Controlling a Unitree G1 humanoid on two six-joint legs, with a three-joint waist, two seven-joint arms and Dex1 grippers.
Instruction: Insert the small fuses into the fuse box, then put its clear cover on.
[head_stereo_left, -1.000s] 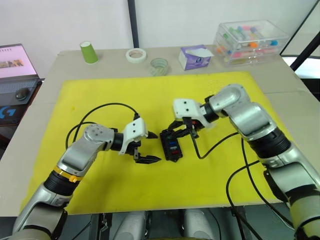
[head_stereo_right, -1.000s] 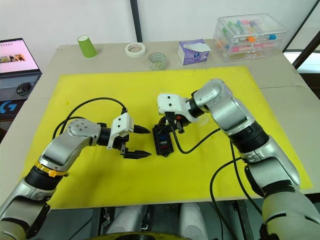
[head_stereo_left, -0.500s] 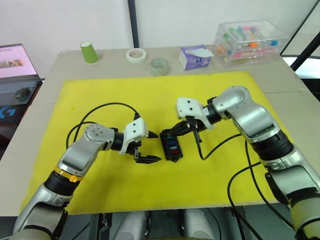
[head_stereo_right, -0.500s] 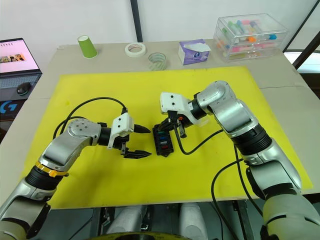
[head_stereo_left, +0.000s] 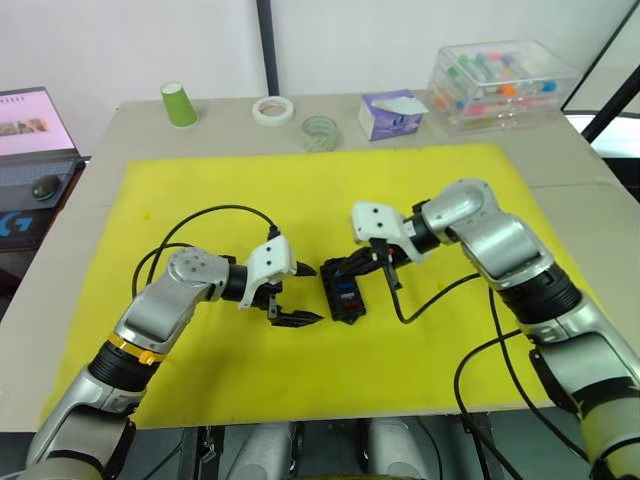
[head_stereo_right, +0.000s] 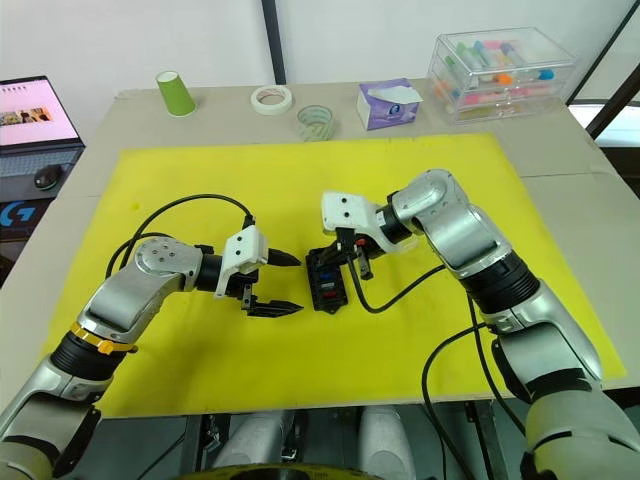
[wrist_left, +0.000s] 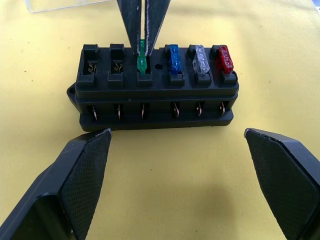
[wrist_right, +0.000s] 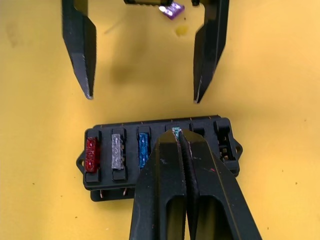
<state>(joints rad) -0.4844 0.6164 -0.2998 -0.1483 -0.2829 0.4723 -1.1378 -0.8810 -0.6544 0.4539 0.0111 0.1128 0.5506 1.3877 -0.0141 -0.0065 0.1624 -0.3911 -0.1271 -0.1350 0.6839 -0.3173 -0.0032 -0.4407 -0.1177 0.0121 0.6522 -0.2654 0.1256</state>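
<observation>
The black fuse box (head_stereo_left: 343, 296) lies mid-mat, between my two grippers. Red (wrist_left: 223, 57), grey-clear (wrist_left: 201, 59) and blue (wrist_left: 173, 58) fuses sit in its slots; two slots at the other end are empty. My right gripper (wrist_right: 182, 139) is shut on a green fuse (wrist_left: 142, 59) that stands in the slot beside the blue one. On the box's other side my left gripper (head_stereo_left: 305, 293) is open, its fingers (wrist_left: 75, 185) apart from the box. A clear cover edge (wrist_left: 65, 4) shows on the mat beyond the box.
The yellow mat (head_stereo_left: 300, 180) covers most of the table. Along the back stand a green cup (head_stereo_left: 178, 104), two tape rolls (head_stereo_left: 271, 110) (head_stereo_left: 319, 132), a purple tissue box (head_stereo_left: 390, 113) and a clear storage box (head_stereo_left: 500, 85). A laptop (head_stereo_left: 30, 125) sits off the left.
My right gripper has settled slightly lower and closer over the fuse box with the green fuse. The left arm has stayed still.
</observation>
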